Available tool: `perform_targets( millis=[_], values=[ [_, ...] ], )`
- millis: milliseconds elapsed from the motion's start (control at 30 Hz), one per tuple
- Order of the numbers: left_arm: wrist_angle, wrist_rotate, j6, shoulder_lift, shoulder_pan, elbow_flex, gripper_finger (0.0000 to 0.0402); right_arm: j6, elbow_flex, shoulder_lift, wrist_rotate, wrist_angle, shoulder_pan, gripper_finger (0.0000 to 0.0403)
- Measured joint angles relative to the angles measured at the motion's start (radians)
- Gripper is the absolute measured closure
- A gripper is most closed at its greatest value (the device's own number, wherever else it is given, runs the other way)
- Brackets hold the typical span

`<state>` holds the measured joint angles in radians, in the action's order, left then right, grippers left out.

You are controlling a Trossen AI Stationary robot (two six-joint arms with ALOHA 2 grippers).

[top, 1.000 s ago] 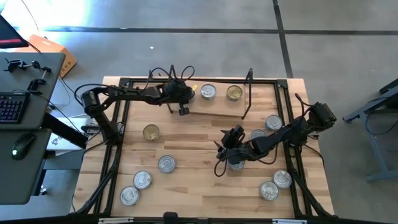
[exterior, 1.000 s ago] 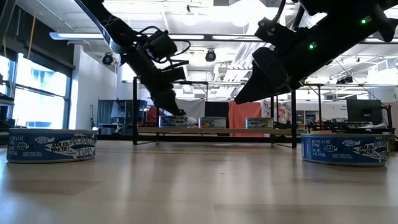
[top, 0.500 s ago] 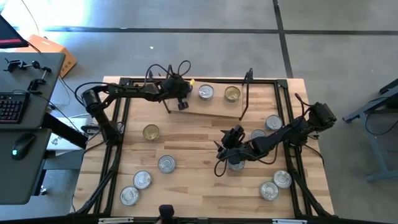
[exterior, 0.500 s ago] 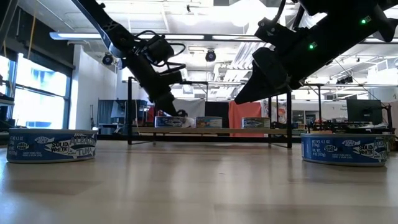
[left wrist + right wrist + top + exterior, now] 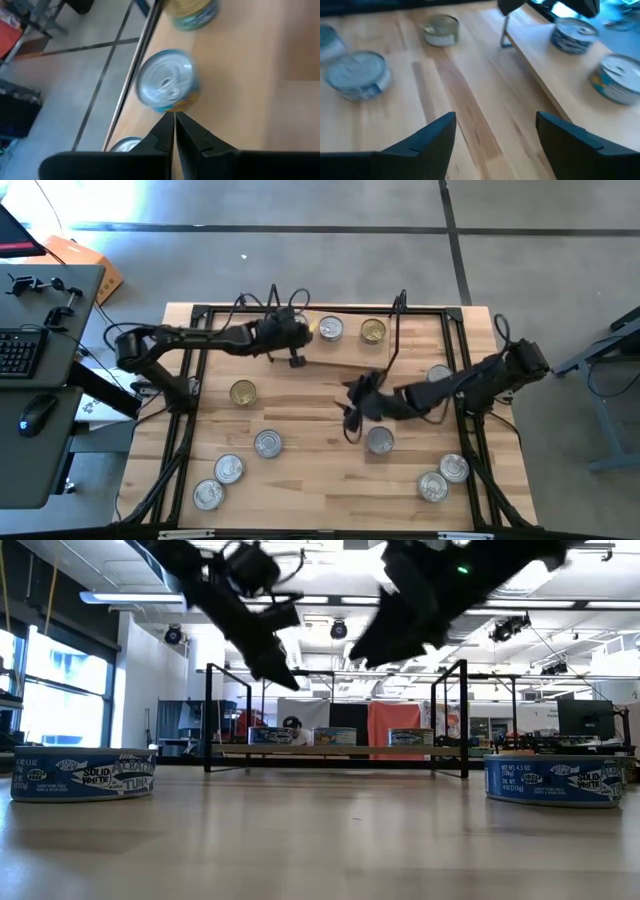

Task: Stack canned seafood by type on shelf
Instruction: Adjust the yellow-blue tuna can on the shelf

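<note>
The table (image 5: 300, 405) is pale blond wood in lengthwise planks, framed by black rails. The shelf (image 5: 345, 350), toward twelve o'clock, has a light wooden board and black wire uprights. It carries a silver-lidded tin (image 5: 331, 329) and a gold-topped tin (image 5: 374, 331). Another gold-topped tin (image 5: 242, 392) sits at nine o'clock; silver-lidded tins (image 5: 229, 469) lie around seven o'clock. In the low view a tin's (image 5: 82, 774) label is blue with white lettering. Both arms are black.

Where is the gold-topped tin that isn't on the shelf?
In the high view, the gold-topped tin sits on the table's left half, in front of the shelf, below the left arm.
</note>
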<state>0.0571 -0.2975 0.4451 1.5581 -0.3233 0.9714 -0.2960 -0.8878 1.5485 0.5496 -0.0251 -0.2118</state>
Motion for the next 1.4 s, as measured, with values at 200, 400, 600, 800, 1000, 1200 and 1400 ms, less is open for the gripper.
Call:
perform_targets(
  millis=[200,400,600,800,1000,1200,1400],
  values=[
    [0.214,-0.224,-0.109,-0.121,0.186,0.000,0.0394,0.077,-0.078,0.049,-0.185,0.002,0.194,0.0204],
    [0.489,-0.375,-0.350,-0.278,0.397,0.000,0.0394,0.093,-0.181,0.166,-0.191,-0.002,0.363,0.0282],
    [0.694,-0.500,-0.645,-0.393,0.584,-0.002,0.0394,0.121,-0.321,0.293,-0.271,0.015,0.502,0.0348],
    [0.800,-0.638,-0.881,-0.460,0.704,-0.076,0.0394,0.139,-0.405,0.396,-0.342,0.130,0.574,0.0399],
    [0.807,-0.680,-0.997,-0.482,0.738,-0.164,0.0394,0.141,-0.415,0.387,-0.340,0.218,0.586,0.0399],
    [0.814,-0.682,-1.047,-0.481,0.738,-0.208,0.0394,0.147,-0.413,0.362,-0.351,0.252,0.585,0.0401],
    [0.814,-0.683,-1.063,-0.481,0.741,-0.208,0.0394,0.143,-0.412,0.323,-0.322,0.178,0.558,0.0401]
  ],
)
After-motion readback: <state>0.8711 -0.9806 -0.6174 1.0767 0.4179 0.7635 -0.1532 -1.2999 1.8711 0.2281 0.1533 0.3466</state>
